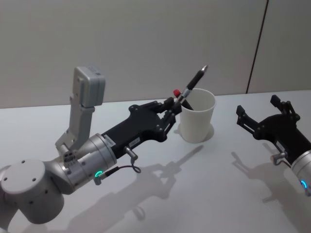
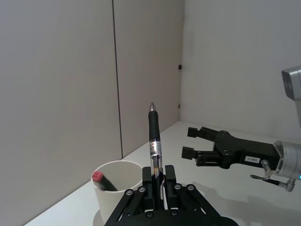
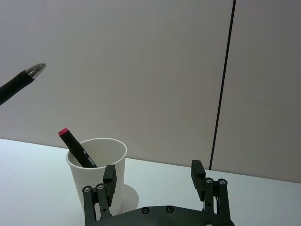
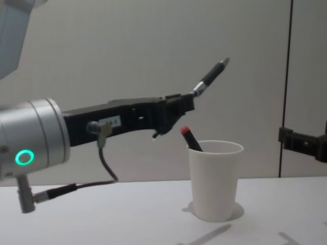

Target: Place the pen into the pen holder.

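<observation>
Left gripper (image 1: 176, 108) clamped on pen (image 1: 193, 86), tip slanting up over cup (image 1: 197, 119) rim, lower end hidden in the grip, marker (image 4: 190, 138) half sunk inside, right gripper (image 1: 256, 108) spread wide, empty, well apart.

Pen holder (image 1: 197, 119) on desk (image 1: 194, 194), centre, w/ marker (image 1: 177, 92) leaning inside. Left hand (image 1: 171, 110) just left of rim, pen (image 1: 194, 82) in it, slanting over holder. Right hand (image 1: 256, 106) well apart, right.
</observation>
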You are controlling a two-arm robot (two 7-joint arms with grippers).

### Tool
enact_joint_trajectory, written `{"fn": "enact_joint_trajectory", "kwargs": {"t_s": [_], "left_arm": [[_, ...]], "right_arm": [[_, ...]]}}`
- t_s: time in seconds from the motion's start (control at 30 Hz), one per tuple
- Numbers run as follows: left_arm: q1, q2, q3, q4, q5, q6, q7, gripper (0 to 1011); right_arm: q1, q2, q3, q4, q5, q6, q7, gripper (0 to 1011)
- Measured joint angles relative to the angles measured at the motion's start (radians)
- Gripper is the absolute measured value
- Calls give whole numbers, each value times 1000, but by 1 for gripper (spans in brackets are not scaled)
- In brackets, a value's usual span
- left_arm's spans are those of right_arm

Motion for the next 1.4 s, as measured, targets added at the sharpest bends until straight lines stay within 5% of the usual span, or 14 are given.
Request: {"fn": "enact_joint_trajectory", "kwargs": {"t_s": [0.87, 1.2, 1.4], "left_arm": [[-24, -28, 25, 7, 30, -5, -41, 160], [-26, -30, 27, 8, 33, -5, -44, 160], [-26, -30, 28, 8, 34, -5, -44, 160]], "right_arm": [[-3, 4, 3, -4, 15, 2, 14, 1002], [-29, 25, 18, -34, 120, 15, 78, 1002], [-57, 44, 33, -62, 226, 24, 124, 1002]]}}
